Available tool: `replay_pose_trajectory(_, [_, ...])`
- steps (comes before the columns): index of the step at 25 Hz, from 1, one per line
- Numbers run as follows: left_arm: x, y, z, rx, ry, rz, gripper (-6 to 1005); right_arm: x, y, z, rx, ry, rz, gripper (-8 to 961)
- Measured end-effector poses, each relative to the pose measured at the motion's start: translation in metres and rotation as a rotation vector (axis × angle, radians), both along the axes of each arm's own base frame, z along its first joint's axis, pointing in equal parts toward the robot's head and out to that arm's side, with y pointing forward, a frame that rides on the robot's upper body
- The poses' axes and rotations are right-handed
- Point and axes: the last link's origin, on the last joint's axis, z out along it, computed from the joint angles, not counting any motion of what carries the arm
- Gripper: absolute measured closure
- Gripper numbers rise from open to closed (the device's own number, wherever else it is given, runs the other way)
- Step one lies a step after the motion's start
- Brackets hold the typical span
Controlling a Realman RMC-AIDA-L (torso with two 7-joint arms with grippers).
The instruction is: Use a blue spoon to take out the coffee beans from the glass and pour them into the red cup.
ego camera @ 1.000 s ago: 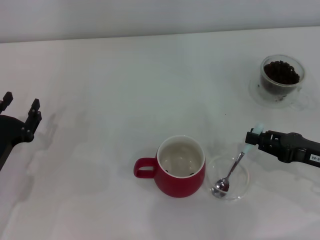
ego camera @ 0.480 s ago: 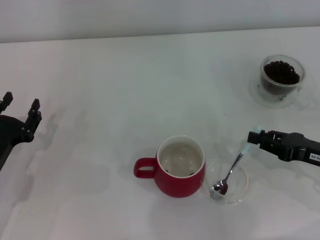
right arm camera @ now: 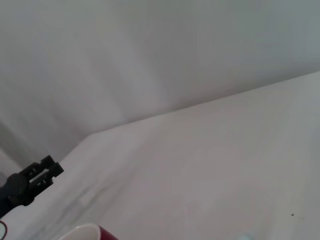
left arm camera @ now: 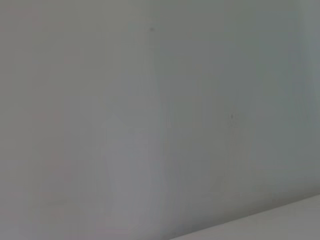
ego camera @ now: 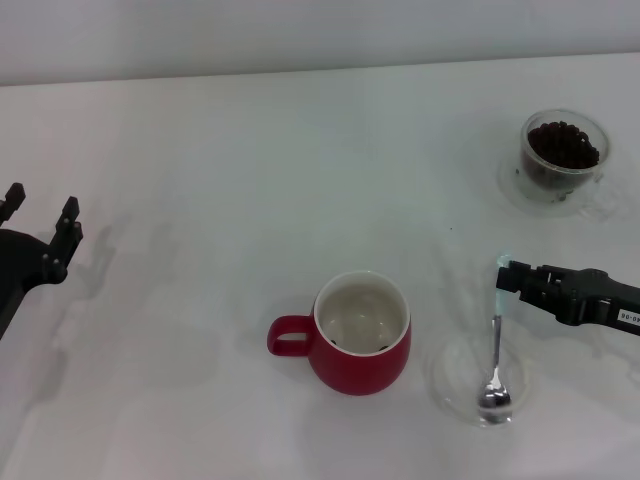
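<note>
The red cup (ego camera: 360,335) stands front of centre, handle to the left, with a few dark beans on its cream inside. Its rim (right arm camera: 85,231) also shows in the right wrist view. My right gripper (ego camera: 504,276) is to the cup's right, shut on the pale handle end of the blue spoon (ego camera: 497,340). The spoon's metal bowl rests low over a flat clear dish (ego camera: 455,378). The glass (ego camera: 562,150) sits on its saucer at the far right, holding the coffee beans (ego camera: 563,143). My left gripper (ego camera: 40,212) stays open and parked at the far left edge.
The white table (ego camera: 250,180) runs back to a pale wall. The left wrist view shows only a blank grey surface. The left gripper (right arm camera: 36,177) shows far off in the right wrist view.
The spoon has swung in the right gripper: its bowl moved right and toward the front, so it now hangs nearly straight. The clear dish has shifted right with it. The left arm is still.
</note>
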Motion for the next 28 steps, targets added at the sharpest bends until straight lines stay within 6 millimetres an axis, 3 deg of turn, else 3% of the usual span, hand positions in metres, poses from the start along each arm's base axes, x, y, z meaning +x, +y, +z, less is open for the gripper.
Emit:
replay_pose_trajectory(17, [0.001,0.002,-0.001,-0.004,0.002,0.001,392,-0.002,0.002,0.006,0.017,0.017,0.013,692])
replay_pose_trajectory(28, [0.000,0.002,0.001,0.005,-0.003,0.006,391,0.012,0.012,0.040,0.323,-0.043,0.005,692])
